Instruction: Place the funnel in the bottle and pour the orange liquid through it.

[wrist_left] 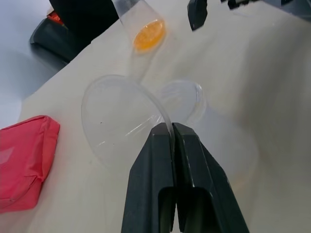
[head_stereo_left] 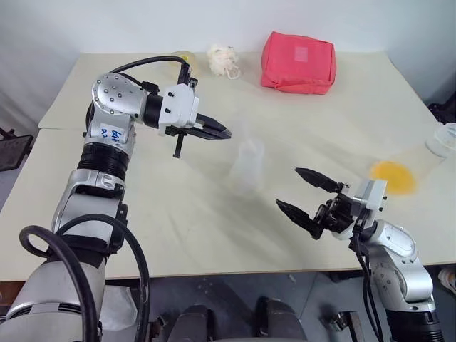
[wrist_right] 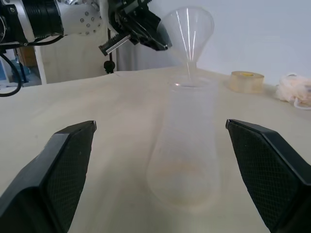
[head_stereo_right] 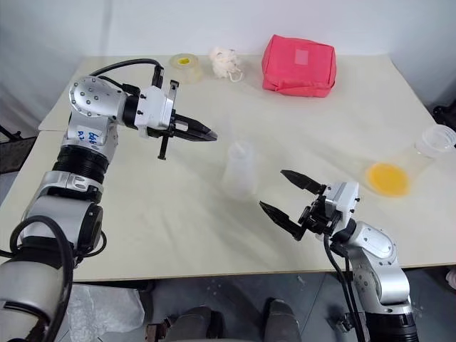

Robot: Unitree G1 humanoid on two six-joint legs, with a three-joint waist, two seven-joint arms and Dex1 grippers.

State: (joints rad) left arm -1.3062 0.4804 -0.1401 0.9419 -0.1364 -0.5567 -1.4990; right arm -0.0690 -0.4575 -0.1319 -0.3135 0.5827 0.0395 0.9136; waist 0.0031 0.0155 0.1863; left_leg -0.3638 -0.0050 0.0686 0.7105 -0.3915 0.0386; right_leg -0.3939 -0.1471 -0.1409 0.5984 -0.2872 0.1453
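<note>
The funnel (wrist_right: 187,30) hung by its rim from the clenched left gripper (wrist_left: 171,127), its stem just over the bottle (wrist_right: 187,145) mid-counter (head_stereo_left: 178,214) for seating, while the right gripper (head_stereo_right: 283,192), spread and empty, flanked the bottle to steady it, the orange liquid (head_stereo_right: 387,178) waiting near the right edge.

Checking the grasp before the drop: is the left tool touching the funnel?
Touching. In the left wrist view the left tool is shut on the funnel rim, pinched between its fingers.
</note>
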